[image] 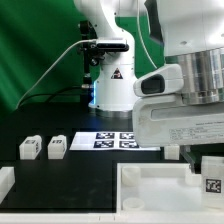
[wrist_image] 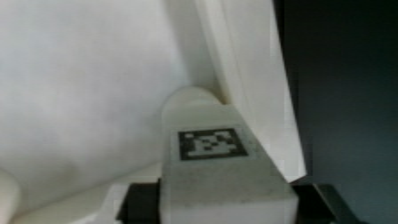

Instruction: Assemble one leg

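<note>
— Which step is being worked?

— A leg [wrist_image: 215, 150] is clamped between the pads of the claw [wrist_image: 222, 200], its tag turned to the wrist camera. It is held on the inner face of the large white panel [wrist_image: 89, 100], close against the raised rim. Seating the leg in a corner socket is judged to be the step in hand.

— Is the socket seen?

— It is not; it is hidden behind the leg. In the exterior view the leg is found low at that view's right edge, under the hand.

— What is called for next?

— The leg's end is already down in the socket and must now be turned in, upright throughout. A second leg [image: 30, 147] and a third leg [image: 57, 146] are left on the worktop [image: 90, 160] near the marker board [image: 115, 140], well apart from the claw.
</note>
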`<state>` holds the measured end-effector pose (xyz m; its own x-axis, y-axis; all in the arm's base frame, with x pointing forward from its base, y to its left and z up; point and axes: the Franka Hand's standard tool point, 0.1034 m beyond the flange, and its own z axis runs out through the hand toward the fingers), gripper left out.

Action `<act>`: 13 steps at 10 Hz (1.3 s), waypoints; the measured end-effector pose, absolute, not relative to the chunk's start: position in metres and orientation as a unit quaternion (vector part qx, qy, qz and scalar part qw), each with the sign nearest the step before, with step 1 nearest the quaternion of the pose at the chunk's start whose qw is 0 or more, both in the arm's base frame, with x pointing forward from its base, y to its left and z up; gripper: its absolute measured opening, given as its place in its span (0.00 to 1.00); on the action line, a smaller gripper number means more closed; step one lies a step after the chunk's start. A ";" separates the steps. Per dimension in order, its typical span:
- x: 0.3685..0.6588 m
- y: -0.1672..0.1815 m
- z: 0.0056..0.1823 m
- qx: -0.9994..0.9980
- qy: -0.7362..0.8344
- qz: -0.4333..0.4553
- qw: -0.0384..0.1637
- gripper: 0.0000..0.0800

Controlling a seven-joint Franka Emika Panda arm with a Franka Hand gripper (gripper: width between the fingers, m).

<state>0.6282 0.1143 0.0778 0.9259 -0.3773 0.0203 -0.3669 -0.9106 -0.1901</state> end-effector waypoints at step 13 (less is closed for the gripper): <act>0.629 0.112 0.074 -0.802 0.585 0.017 0.119 0.77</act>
<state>0.6285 0.1120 0.0739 0.3140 -0.9347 -0.1667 -0.9429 -0.2864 -0.1703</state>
